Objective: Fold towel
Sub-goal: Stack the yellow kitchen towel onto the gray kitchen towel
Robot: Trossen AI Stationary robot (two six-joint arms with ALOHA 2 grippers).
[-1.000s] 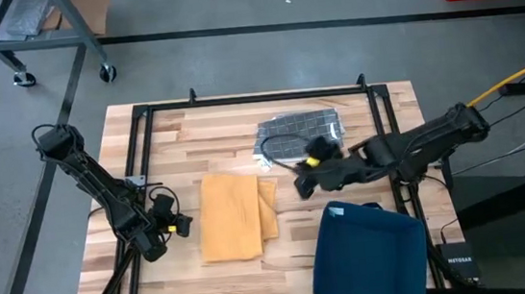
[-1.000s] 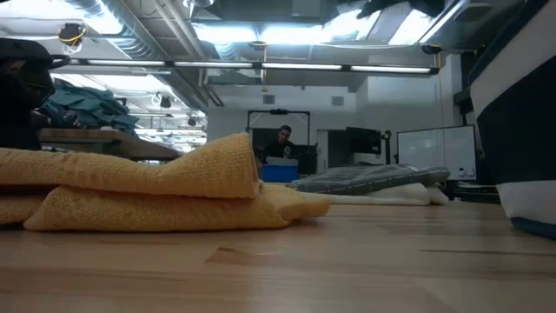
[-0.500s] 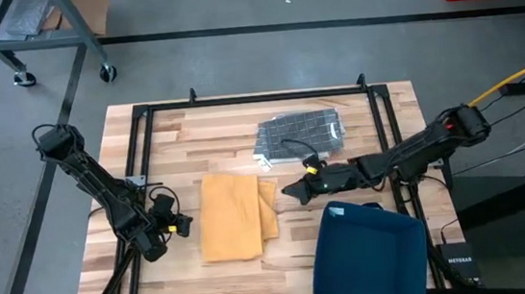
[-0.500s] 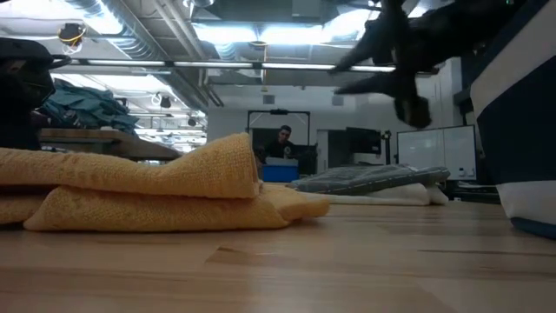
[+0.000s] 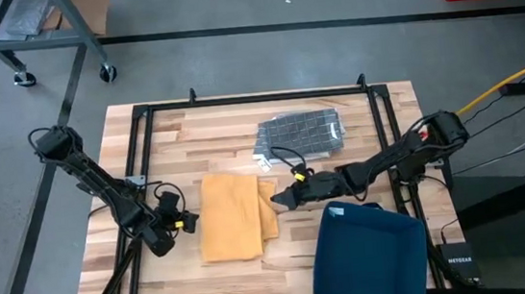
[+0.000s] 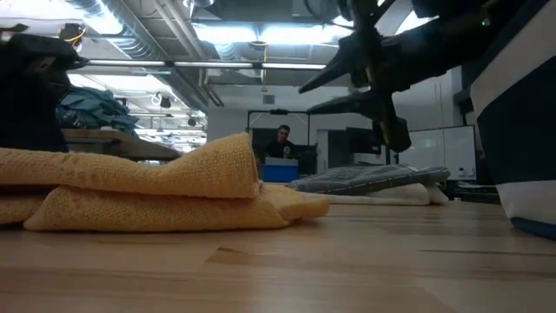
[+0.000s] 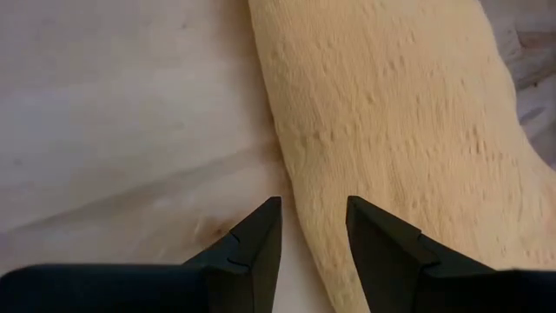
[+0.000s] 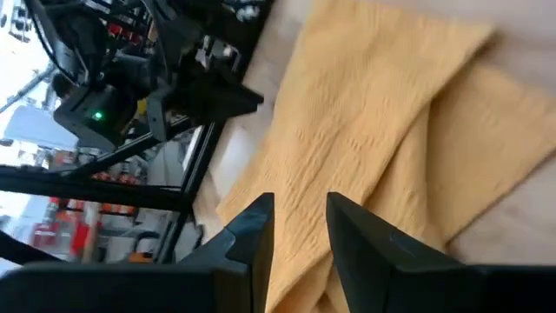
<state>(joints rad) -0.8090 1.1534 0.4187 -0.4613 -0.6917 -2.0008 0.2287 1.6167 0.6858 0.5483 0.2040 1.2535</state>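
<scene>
Fold in progress, seen from above, from bench height and from both wrists. The yellow towel point(image 5: 237, 215) lies near the middle of the bench point(image 5: 175, 146), already doubled into a tall narrow stack; the low view shows at least two layers point(image 6: 148, 196) lying one on another. The fold is judged incomplete: along the towel's right edge a lower layer point(image 5: 269, 204) sticks out past the upper one, so the edges do not line up and a last tuck or a further fold seems to remain.

The right pincer point(image 5: 284, 199) hovers just beside that protruding right edge, above the bench, its two fingers a little apart and holding nothing; its wrist view looks down on the towel point(image 8: 382, 130) between the fingers point(image 8: 248, 235). The left pincer point(image 5: 185, 224) sits just beside the towel's left edge, fingers point(image 7: 261, 235) slightly apart and empty, the towel's border point(image 7: 391, 130) running in front of them.

Beyond the towel, toward the far side of the bench, lies a grey checked cloth point(image 5: 302, 132). To the towel's right, at the near edge, stands a dark blue bin point(image 5: 369, 252).
</scene>
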